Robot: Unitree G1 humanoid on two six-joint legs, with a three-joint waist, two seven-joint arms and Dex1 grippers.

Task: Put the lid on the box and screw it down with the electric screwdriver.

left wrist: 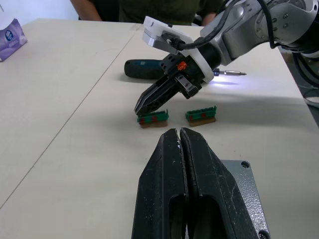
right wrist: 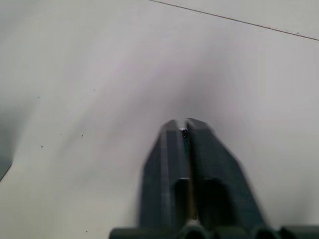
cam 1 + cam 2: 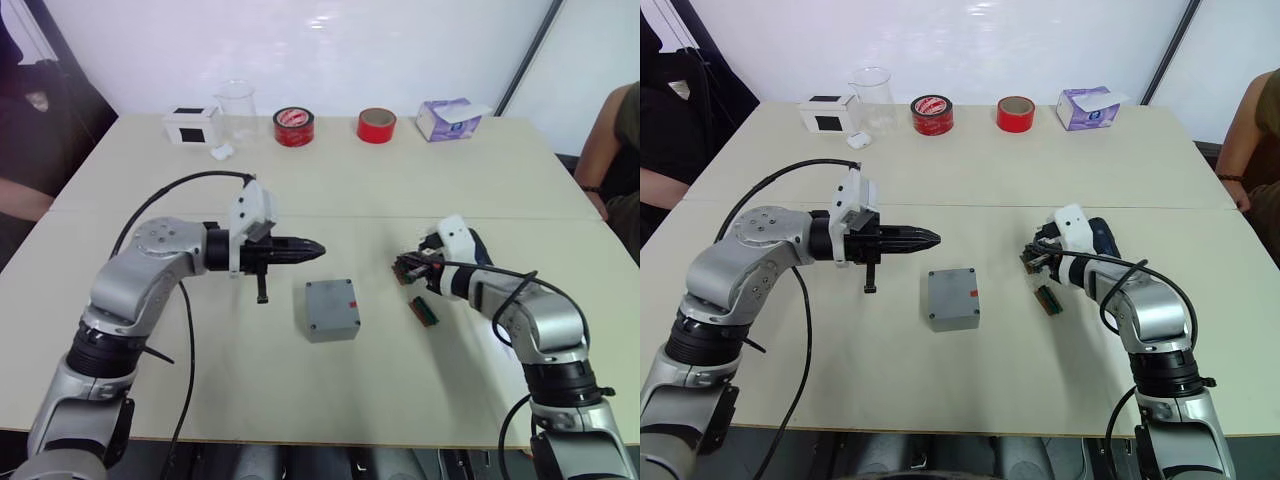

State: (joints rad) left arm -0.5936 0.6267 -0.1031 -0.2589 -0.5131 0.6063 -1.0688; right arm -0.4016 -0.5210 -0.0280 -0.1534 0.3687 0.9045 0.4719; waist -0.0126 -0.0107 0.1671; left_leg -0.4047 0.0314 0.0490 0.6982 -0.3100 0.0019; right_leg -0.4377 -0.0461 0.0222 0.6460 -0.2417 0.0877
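You have the lid [image 3: 330,304] seated on the box [image 3: 954,312] at mid-table, so fastening is the step in hand. The left gripper [image 3: 312,249] is pressed together, holds nothing and hovers just beside the box, the right gripper [image 1: 143,105] is closing on a screw in one of two green strips [image 1: 152,117]. The screwdriver [image 1: 149,68] lies behind the right gripper, its tip lit. Next, close the right gripper on the screw, lift it from the strip and carry it to the box.

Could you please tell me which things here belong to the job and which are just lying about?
Job: lid, box, electric screwdriver, green strips holding the screws.
Lying about: red tape rolls, clear beaker, tissue carton, white-and-black cube.
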